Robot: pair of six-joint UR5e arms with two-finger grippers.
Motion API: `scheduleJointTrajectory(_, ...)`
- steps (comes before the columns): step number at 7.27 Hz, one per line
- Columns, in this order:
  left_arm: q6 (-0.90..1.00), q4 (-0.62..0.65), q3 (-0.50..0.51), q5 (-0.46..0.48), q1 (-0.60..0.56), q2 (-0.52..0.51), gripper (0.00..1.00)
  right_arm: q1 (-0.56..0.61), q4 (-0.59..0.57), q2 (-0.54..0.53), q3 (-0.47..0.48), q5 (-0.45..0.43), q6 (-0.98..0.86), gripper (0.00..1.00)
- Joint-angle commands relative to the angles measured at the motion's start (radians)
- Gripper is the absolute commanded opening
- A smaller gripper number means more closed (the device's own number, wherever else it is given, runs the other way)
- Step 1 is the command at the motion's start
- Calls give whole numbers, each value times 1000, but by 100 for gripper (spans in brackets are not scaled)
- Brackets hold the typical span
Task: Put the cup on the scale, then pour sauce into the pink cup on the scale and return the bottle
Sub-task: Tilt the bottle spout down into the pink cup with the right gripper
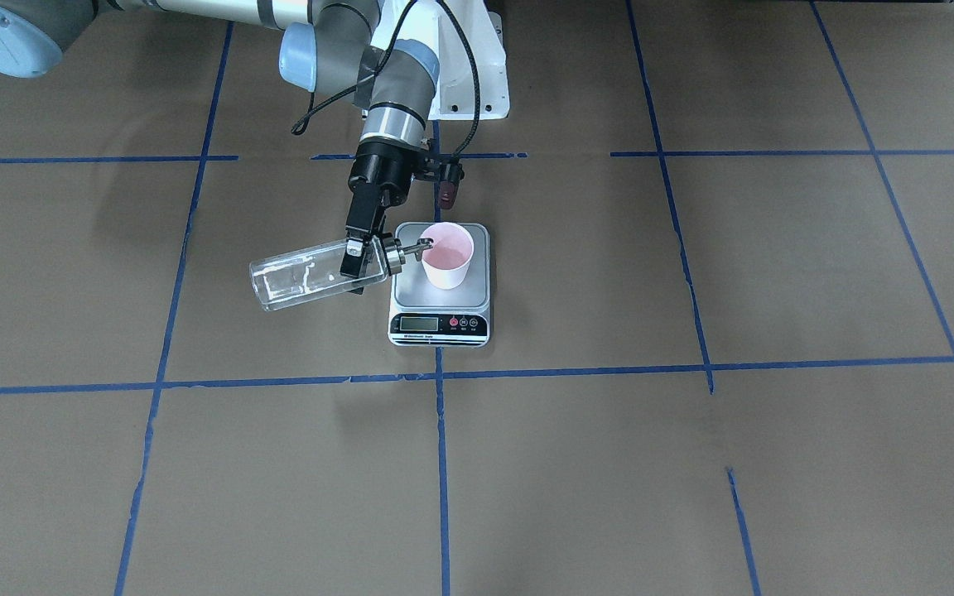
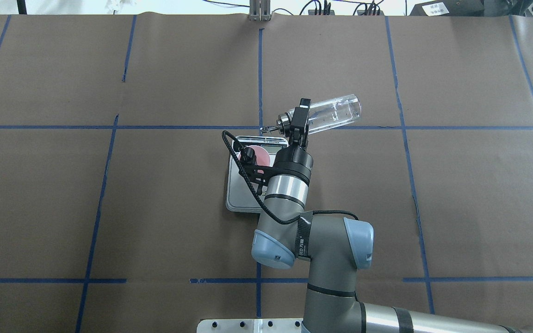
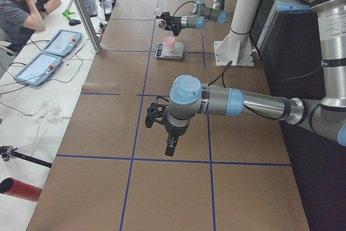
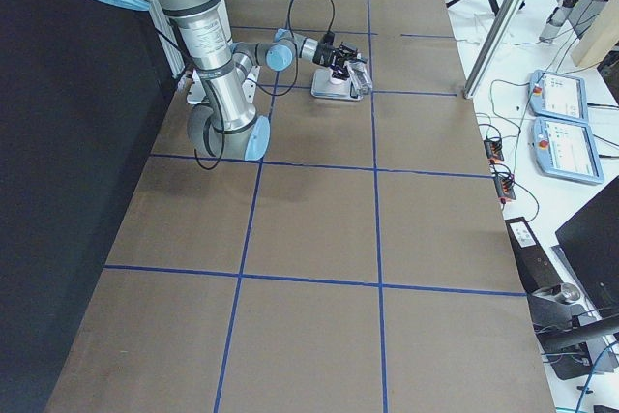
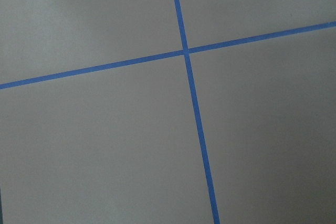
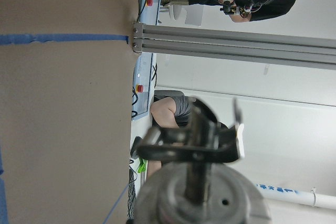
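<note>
**Bottle tipped at the cup, pour under way**

Reading the front-facing view from its left, the clear cylindrical glass bottle with a shiny metal cap (image 1: 303,280) hangs nearly level above the brown paper-covered bench (image 1: 692,463). Only streaks of clear sauce (image 1: 305,266) show inside.

Glass is stiff, slick and breakable, so a firm hold near the neck seems right. The right end effector (image 1: 354,258) is clamped across the bottle there.

The small pour spout (image 1: 421,245) reaches over the rim of the small pale pink tapered paper cup (image 1: 447,255). The cup is probably light and easily tipped. It stands upright on the flat silver-grey digital scale (image 1: 411,291); what it holds I cannot tell.

The left end effector (image 3: 170,147) hangs well apart, and I cannot tell how far open it is.
</note>
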Motion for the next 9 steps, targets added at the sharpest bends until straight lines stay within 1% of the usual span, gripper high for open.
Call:
scheduleJointTrajectory(1, 1, 0, 0, 1, 1, 1, 100, -23, 0, -12, -3, -79, -57, 0)
scheduleJointTrajectory(3, 0, 0, 0, 1, 3, 1, 100, -37, 0, -34, -3, -120, -68, 0)
scheduleJointTrajectory(9, 1, 0, -2, -1, 3, 1, 100, -37, 3, -32, -3, -122, -67, 0)
